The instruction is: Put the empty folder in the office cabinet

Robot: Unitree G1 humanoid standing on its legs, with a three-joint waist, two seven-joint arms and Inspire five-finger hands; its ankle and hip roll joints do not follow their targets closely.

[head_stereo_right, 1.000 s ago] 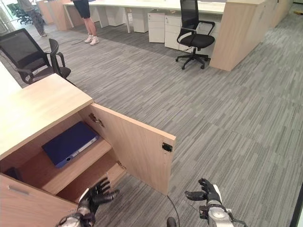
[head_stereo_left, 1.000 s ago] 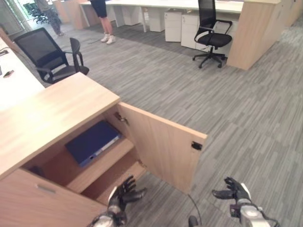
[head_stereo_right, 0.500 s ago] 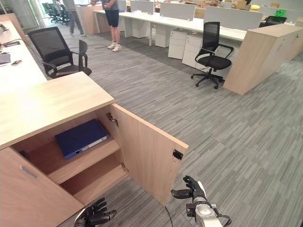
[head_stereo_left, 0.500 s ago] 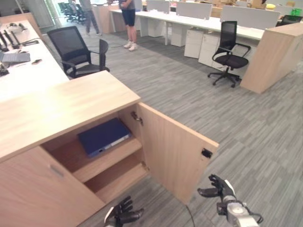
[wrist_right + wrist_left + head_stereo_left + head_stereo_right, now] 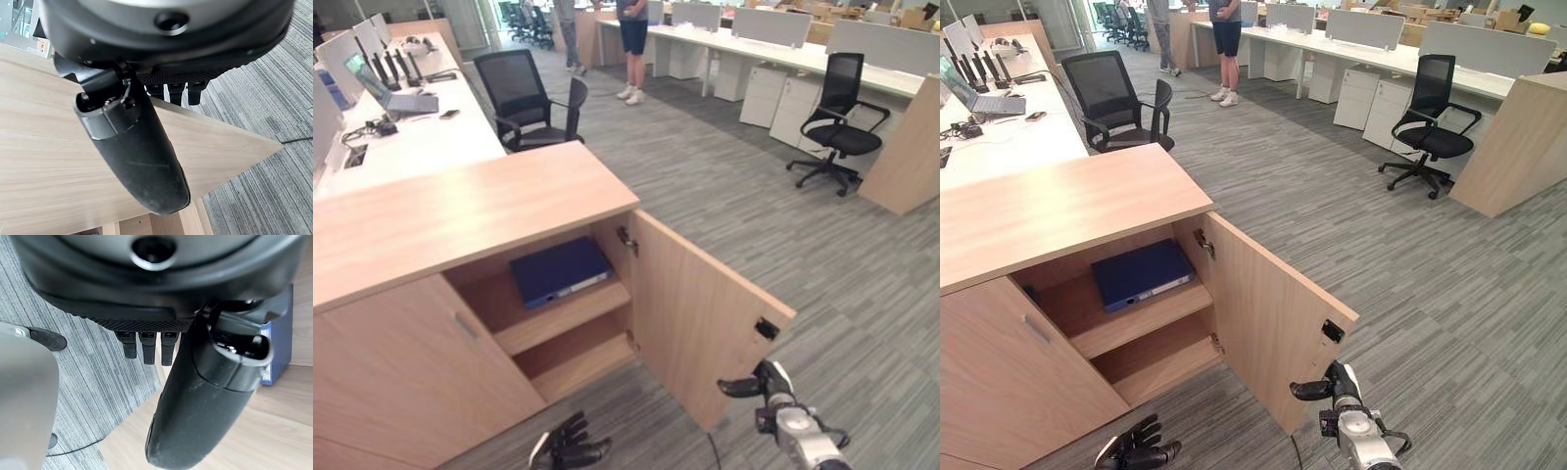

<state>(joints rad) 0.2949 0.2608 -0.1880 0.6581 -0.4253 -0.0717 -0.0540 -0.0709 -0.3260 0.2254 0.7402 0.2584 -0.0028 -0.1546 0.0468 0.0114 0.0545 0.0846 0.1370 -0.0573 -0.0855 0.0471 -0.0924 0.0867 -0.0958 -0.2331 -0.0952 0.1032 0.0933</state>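
The dark blue folder [image 5: 558, 271] lies flat on the upper shelf of the wooden office cabinet [image 5: 460, 211]. The cabinet's right door [image 5: 705, 313] stands swung open towards me. My left hand [image 5: 570, 451] hangs low over the carpet in front of the cabinet, open and holding nothing. Past its thumb, the left wrist view shows the folder [image 5: 279, 342] on the shelf. My right hand [image 5: 1328, 388] is open and hovers just below the free edge of the door. In the right wrist view the door panel [image 5: 44, 171] lies close behind the thumb.
The cabinet's left door [image 5: 401, 362] is closed and the lower shelf [image 5: 573, 357] is bare. A black office chair [image 5: 524, 93] stands behind the cabinet and another chair [image 5: 837, 113] at the far right. A desk with a laptop [image 5: 401, 103] is at the left. A person [image 5: 633, 44] stands far back.
The whole view has shifted, so the camera moved. My right hand has come closer to the door's lower edge. The folder stays on the shelf.
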